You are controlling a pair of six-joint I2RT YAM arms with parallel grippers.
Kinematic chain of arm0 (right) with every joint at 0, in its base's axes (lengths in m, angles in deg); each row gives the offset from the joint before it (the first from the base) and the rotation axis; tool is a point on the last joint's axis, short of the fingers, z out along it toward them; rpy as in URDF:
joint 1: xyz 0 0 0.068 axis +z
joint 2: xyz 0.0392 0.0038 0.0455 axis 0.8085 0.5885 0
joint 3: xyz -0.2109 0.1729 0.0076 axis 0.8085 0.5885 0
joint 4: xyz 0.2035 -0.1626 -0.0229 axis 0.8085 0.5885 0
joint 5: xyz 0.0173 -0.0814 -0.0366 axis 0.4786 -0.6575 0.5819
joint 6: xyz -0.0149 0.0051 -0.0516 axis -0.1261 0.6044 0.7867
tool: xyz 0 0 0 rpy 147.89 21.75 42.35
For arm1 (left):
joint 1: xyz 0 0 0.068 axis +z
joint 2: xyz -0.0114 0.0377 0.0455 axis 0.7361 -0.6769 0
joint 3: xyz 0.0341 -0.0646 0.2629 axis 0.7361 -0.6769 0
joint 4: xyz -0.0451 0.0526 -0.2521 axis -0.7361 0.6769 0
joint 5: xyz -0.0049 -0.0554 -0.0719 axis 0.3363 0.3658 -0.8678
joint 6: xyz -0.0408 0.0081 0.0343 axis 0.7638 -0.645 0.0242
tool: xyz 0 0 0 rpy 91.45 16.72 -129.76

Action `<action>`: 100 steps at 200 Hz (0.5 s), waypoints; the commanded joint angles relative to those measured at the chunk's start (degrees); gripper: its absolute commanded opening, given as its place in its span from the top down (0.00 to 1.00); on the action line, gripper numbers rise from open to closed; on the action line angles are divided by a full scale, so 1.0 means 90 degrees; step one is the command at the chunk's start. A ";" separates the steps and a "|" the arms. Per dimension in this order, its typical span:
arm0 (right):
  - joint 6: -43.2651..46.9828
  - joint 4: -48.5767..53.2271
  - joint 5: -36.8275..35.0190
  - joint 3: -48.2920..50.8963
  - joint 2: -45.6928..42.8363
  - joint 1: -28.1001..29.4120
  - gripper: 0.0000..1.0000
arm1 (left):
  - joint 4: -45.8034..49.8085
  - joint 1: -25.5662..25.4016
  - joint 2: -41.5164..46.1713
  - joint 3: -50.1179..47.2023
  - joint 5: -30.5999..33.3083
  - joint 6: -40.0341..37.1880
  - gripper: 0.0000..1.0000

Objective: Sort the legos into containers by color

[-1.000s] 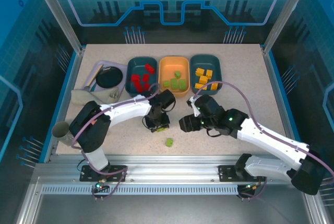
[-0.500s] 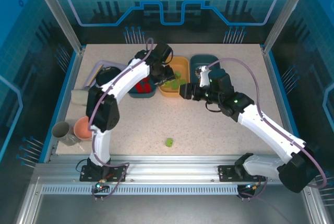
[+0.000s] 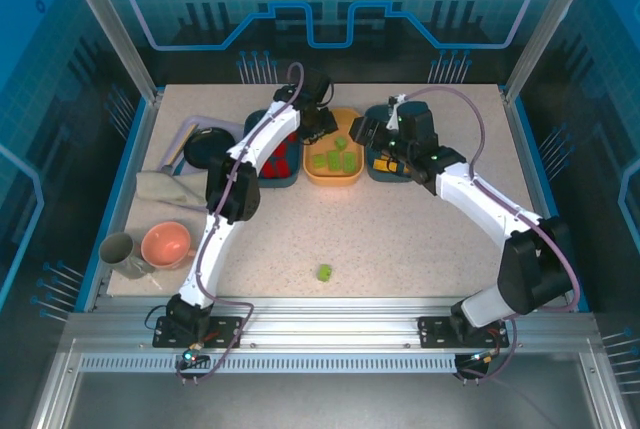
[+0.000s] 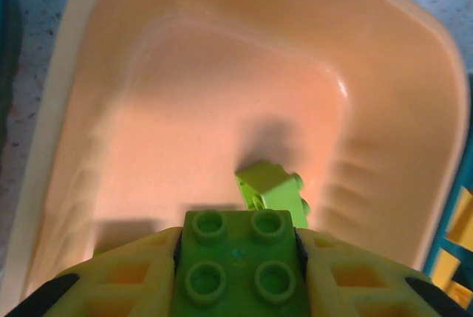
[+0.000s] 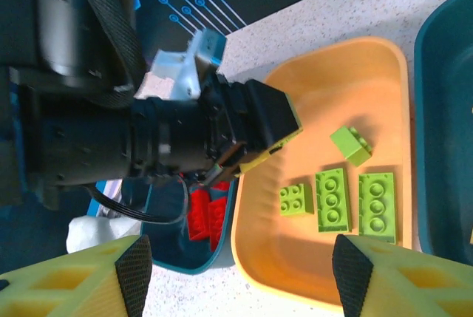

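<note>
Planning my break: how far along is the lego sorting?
Nearly done. Red bricks sit in the left teal tray, green bricks in the orange tray, yellow bricks in the right teal tray. In hand: the left gripper holds a green brick above the orange tray. Left: dropping it, then one green lego on the table.

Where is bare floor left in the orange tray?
Orange plastic tray: bare along the near wall and at the far end, under the left gripper and its green studded brick. Crowded mid-tray: four light green bricks.
</note>
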 commanded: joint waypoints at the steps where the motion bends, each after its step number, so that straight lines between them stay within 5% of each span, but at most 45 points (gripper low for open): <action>1: -0.0114 0.0003 0.0151 -0.0234 0.0050 -0.0113 0.31 | -0.0244 0.0047 -0.0339 0.0363 0.0069 -0.0091 0.64; 70: 0.0140 0.0420 0.0367 -0.0185 -0.0142 -0.0101 0.30 | -0.0010 0.0044 -0.0130 0.0772 -0.0279 0.0104 0.44; 100: 0.0463 0.0857 0.0426 -0.0275 -0.0468 -0.0083 0.30 | 0.0350 0.0032 0.0484 0.0718 -0.0229 0.0160 0.43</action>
